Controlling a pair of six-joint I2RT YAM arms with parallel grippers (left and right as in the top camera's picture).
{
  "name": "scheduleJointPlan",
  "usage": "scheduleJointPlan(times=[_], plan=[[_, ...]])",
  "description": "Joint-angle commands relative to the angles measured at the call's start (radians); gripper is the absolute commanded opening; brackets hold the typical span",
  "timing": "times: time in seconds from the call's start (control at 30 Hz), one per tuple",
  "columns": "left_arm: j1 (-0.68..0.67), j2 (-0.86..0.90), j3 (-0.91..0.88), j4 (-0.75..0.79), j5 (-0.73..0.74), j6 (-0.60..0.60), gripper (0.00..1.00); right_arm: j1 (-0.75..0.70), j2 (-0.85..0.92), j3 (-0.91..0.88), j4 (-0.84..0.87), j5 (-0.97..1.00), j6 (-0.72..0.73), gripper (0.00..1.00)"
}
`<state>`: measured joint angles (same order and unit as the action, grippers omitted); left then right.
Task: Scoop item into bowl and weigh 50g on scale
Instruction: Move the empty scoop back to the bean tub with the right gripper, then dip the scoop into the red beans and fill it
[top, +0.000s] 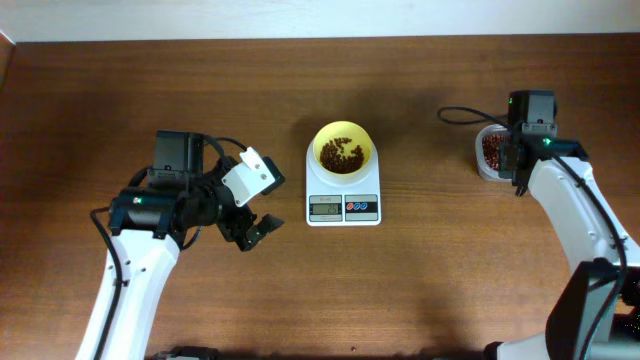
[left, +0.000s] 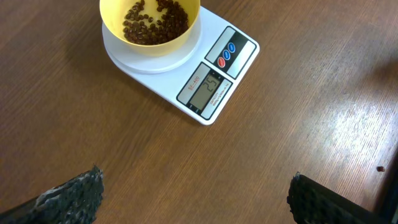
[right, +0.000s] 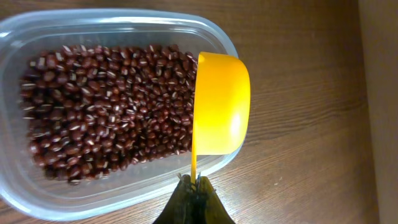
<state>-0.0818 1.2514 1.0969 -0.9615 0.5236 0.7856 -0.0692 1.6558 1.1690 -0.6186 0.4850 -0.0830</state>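
The pale yellow bowl (top: 343, 147) stands on the white scale (top: 343, 205) at the table's middle and holds some red-brown beans (top: 341, 156). In the left wrist view the bowl (left: 151, 25), its beans (left: 155, 22) and the scale (left: 214, 74) lie ahead of my open, empty left gripper (left: 196, 199). My left gripper (top: 252, 230) hovers left of the scale. My right gripper (right: 194, 186) is shut on the handle of the orange-yellow scoop (right: 221, 102), held on edge over the right rim of the clear tub (right: 37, 186) full of beans (right: 106, 109).
The clear tub (top: 489, 152) stands at the right of the table, partly under my right arm (top: 560, 190). My right arm's black cable (top: 465, 115) loops out to its upper left. Bare wooden table (top: 420, 280) surrounds the scale.
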Motion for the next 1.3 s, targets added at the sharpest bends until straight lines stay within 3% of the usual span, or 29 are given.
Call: scheduleJointPlan(times=[0.0,0.4,0.83,1.13,1.27], plan=[[0.006,0.000,-0.003,-0.001,0.003,0.014,0.99,-0.011,0.036,0.022,0.000,-0.020,0.001,0.04],[0.006,0.000,-0.003,-0.001,0.003,0.013,0.99,-0.011,0.040,0.022,-0.017,-0.434,0.127,0.04],[0.006,0.000,-0.003,-0.001,0.003,0.014,0.99,-0.025,0.040,0.022,-0.021,-0.486,0.179,0.04],[0.006,0.000,-0.004,-0.001,0.003,0.014,0.99,-0.286,0.040,0.019,-0.009,-0.875,0.196,0.04],[0.006,0.000,-0.003,-0.001,0.003,0.013,0.99,-0.318,0.071,0.008,-0.003,-0.958,0.195,0.04]])
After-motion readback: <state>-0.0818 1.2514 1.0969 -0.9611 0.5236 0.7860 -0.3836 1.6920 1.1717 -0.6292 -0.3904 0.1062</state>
